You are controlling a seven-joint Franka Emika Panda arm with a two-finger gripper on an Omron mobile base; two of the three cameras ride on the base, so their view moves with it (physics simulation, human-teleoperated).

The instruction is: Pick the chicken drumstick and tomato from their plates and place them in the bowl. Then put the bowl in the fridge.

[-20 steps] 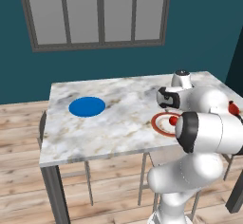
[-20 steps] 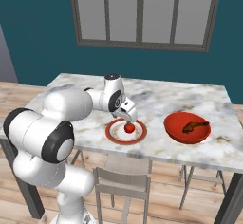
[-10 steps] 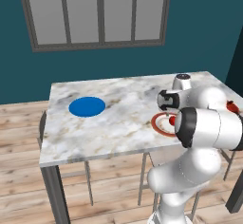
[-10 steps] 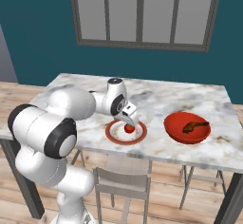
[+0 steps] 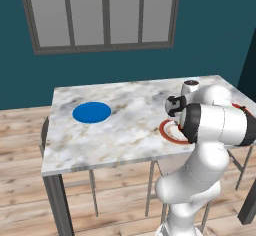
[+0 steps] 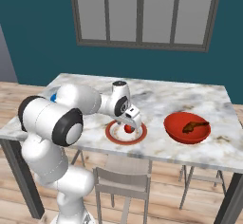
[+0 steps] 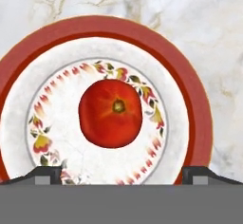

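We hover our wide-open gripper [image 6: 132, 122] directly above the tomato [image 7: 110, 112], which sits at the centre of the red-rimmed plate [image 7: 190, 99] near the tabletop's front edge.

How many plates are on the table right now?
2: a blue plate near the table's left end, and a red-rimmed white plate holding the tomato, under the gripper beside the red bowl.
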